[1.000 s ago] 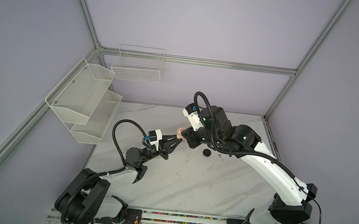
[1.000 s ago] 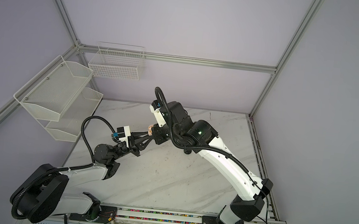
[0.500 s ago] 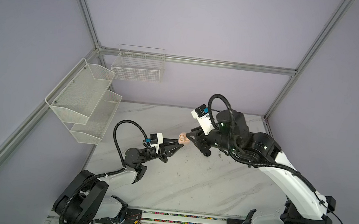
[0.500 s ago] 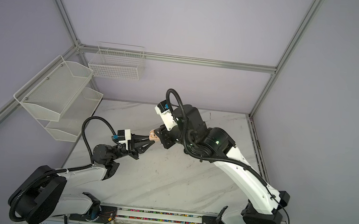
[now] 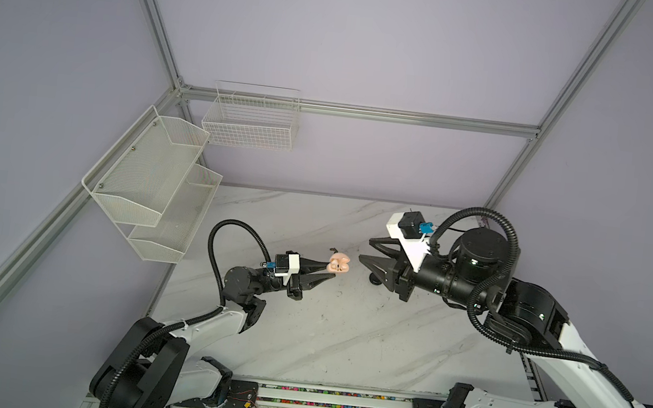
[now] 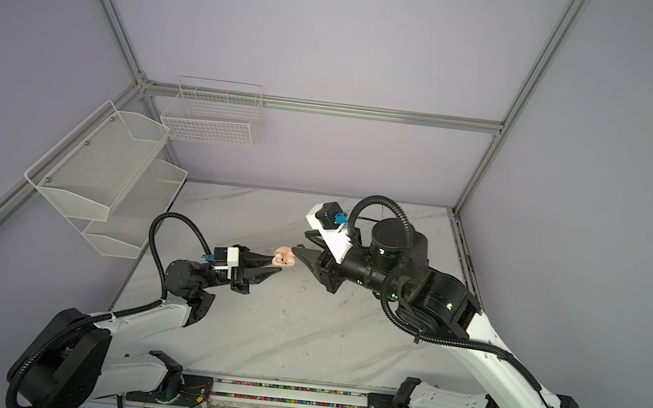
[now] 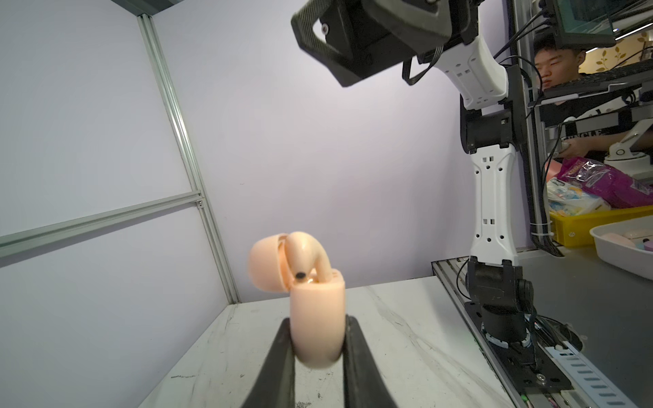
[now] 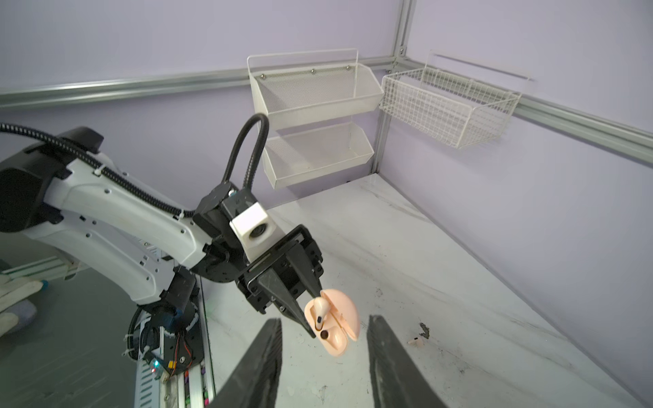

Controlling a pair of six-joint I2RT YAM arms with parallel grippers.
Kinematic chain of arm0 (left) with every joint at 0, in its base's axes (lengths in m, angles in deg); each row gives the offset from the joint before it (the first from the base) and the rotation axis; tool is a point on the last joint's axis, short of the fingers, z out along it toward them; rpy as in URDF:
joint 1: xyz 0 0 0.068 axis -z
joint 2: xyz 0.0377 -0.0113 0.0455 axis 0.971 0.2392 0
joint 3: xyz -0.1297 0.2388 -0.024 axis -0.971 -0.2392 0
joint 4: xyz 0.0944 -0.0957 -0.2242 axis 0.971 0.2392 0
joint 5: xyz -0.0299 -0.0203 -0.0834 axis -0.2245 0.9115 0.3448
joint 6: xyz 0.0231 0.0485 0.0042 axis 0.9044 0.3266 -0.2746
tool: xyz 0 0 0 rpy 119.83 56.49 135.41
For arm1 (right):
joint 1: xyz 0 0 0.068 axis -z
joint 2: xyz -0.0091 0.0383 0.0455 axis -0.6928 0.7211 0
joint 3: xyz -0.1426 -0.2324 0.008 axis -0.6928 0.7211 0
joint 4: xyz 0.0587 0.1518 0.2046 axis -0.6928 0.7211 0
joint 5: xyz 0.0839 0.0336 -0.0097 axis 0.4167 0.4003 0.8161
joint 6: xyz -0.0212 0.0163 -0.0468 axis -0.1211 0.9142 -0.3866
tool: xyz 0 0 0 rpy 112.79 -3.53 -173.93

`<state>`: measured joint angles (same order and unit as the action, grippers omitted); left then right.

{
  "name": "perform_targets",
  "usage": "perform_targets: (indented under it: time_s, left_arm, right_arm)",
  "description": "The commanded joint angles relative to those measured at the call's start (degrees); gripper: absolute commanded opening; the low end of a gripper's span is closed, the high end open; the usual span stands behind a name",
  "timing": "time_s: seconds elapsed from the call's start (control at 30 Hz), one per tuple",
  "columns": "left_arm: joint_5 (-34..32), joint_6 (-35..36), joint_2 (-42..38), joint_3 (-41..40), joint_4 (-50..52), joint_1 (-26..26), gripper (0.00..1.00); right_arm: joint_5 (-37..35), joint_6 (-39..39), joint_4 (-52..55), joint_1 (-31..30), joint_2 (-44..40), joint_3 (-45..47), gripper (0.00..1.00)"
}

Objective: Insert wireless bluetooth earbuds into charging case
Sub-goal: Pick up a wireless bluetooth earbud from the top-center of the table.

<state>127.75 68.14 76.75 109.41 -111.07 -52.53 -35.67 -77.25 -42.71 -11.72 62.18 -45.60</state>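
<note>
One pale pink charging case [image 5: 339, 264] was held clear of the marble table [image 5: 342, 341], clamped by its lower body between the black fingers [image 7: 282, 356] of the left gripper [image 5: 331, 269]. Its lid was seen hinged open in both wrist views. One matching pale earbud [image 7: 308, 252] was seated in it, with the rounded end raised above the rim and the stem reaching down into the body. A dark round opening was shown just beside that earbud in the right wrist view. The right gripper [image 5: 365, 248] was pointed at the case from the opposite side, just beside it but not touching, with its jaws spread apart and nothing gripped. In both top views the case was found between the two grippers, above the table. A black round object [image 5: 375, 278] was seen on the table, partly hidden under the right gripper. In the right wrist view a tiny pale piece [image 8: 414, 341] lay on the table next to a dark speck [image 8: 424, 330], well apart from the case; it was too small to be identified. Two white mesh shelves [image 5: 152, 177] and a wire basket [image 5: 250, 121] were mounted on the walls
</note>
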Motion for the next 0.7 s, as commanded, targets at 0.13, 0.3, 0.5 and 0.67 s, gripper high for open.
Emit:
perform_targets:
  time_s: [0.13,0.3,0.5,0.67]
  left_arm:
    - [5.9,3.5,1.6,8.7,-1.1,-1.1,0.00]
    - [7.2,4.1,2.1,9.8,-1.0,-1.1,0.00]
    - [7.9,3.5,2.2,11.4,-0.9,-1.6,0.00]
    - [8.4,2.2,2.6,12.2,-1.0,-1.8,0.00]
  right_arm:
    - [5.8,-11.6,-8.9,-0.3,-5.9,8.3,0.43]
    - [5.0,-13.2,-8.9,-0.2,-6.8,8.4,0.42]
    - [4.3,-14.1,-9.0,-0.3,-6.6,8.5,0.41]
    - [3.4,-13.2,-9.3,-0.2,-5.5,8.2,0.38]
